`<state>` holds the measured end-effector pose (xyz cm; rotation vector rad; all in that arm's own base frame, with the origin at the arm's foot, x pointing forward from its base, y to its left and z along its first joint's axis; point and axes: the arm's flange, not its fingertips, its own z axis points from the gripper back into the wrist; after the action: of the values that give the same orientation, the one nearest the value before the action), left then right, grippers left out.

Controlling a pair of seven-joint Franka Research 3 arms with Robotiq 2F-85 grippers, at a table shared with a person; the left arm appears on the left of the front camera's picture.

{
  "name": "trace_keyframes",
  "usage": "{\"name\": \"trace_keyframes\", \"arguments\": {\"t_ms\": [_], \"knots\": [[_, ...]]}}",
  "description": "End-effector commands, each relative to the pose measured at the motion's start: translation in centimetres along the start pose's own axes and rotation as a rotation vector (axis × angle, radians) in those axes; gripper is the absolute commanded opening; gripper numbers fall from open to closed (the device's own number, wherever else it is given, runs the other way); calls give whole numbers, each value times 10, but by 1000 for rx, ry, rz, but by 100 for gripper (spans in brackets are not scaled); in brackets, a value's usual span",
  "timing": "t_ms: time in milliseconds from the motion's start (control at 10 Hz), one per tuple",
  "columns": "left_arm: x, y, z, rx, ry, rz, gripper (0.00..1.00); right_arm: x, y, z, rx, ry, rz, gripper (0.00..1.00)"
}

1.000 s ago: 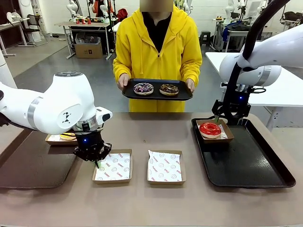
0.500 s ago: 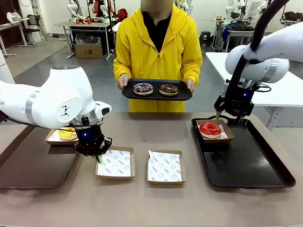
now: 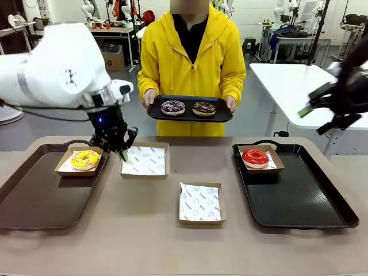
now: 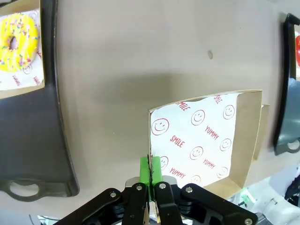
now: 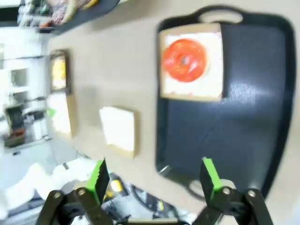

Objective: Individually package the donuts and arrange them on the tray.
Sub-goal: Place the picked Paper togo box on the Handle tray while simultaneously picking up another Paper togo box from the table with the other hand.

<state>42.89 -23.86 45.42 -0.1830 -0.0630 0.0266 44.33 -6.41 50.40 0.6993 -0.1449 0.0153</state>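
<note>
- Left gripper [image 4: 150, 164]: fingers together, clamped on the near wall of an empty lined box [image 4: 201, 136]. The box extends ahead and to the right of the fingertips in the wrist view.
- Yellow donut [image 4: 18, 40]: boxed, on the brown tray [image 4: 42, 154], far ahead and left of those fingers.
- Right gripper [image 5: 154, 180]: fingers wide apart, holding nothing, raised well above the table.
- Red donut [image 5: 184, 60]: boxed, on the black tray [image 5: 253, 117], ahead between the 2 fingers.
- 2nd box [image 5: 119, 131]: empty, on the table, ahead of the finger at picture left.
- Purple donut [image 3: 173, 107] and brown donut [image 3: 204, 108]: unboxed, side by side on a held tray [image 3: 190, 117] in the person's hands.
</note>
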Motion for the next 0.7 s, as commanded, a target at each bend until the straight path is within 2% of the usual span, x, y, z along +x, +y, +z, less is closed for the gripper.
{"name": "trace_keyframes", "arguments": {"t_ms": [0, 100, 300, 400, 600], "knots": [[27, -6, 11, 34, 41, -57, 0, -40, -32, 29, 187, -39, 52, 100], [39, -9, 17, 58, 50, -79, 0, -63, -47, 48, 259, -89, 65, 100], [57, -11, 23, 70, 57, -129, 0, -88, -80, 67, 360, -182, 42, 100], [62, -12, 24, 76, 52, -155, 0, -94, -102, 75, 422, -230, 4, 100], [73, -14, 24, 105, 53, -215, 0, -95, -145, 82, 519, -263, -97, 100]]}}
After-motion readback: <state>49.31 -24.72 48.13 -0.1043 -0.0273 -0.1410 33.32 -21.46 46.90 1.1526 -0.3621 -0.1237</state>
